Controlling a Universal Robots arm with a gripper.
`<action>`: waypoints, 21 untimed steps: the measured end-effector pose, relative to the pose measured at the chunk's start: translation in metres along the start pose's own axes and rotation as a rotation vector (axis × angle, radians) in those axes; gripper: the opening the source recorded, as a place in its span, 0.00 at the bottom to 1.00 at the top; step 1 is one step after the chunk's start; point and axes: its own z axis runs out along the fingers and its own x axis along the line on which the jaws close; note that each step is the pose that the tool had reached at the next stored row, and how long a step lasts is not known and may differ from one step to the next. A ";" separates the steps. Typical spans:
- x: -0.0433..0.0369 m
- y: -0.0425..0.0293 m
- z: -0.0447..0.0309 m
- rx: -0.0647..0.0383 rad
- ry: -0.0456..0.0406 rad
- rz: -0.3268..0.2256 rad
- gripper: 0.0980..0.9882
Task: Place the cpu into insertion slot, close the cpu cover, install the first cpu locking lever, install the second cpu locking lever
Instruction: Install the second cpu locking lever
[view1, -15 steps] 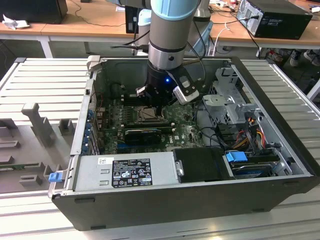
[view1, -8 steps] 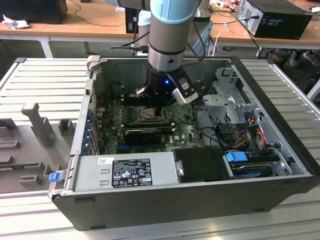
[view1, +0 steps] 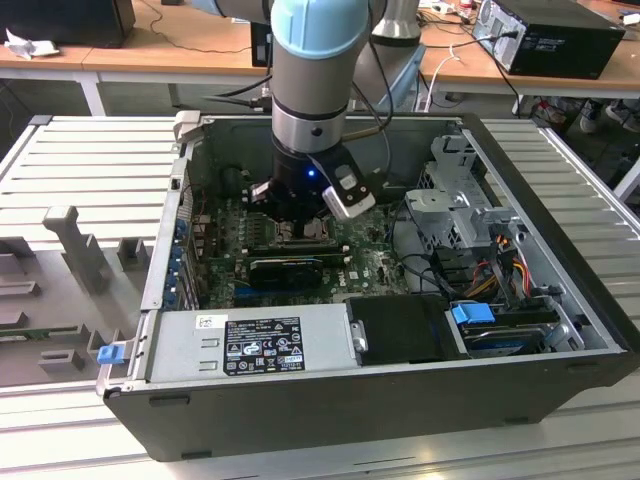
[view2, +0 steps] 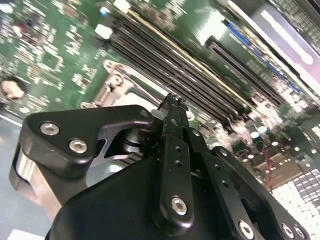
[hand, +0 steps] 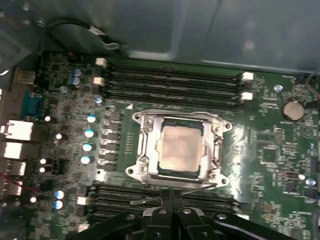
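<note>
Cpu (hand: 176, 150) sits in the insertion slot (hand: 216, 150), the cpu cover (hand: 145, 145) down around it. My gripper (hand: 172, 196), fingers together and empty, hovers just beside the cover's edge. I judge levering needs a slow, level push, keeping off the memory slots (hand: 170, 82).

Cpu (hand: 176, 151) sits in the insertion slot (hand: 143, 150), cover (hand: 217, 150) down around it.
Memory slots (hand: 170, 82) flank the socket; pincer (hand: 172, 196) just beside it.
</note>
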 end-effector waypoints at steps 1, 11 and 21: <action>0.0022 0.0001 0.0008 -0.001 0.0001 -0.001 0.01; 0.0134 -0.0045 0.0176 -0.025 0.0022 -0.035 0.01; 0.0273 -0.0116 0.0316 -0.095 -0.0025 -0.058 0.01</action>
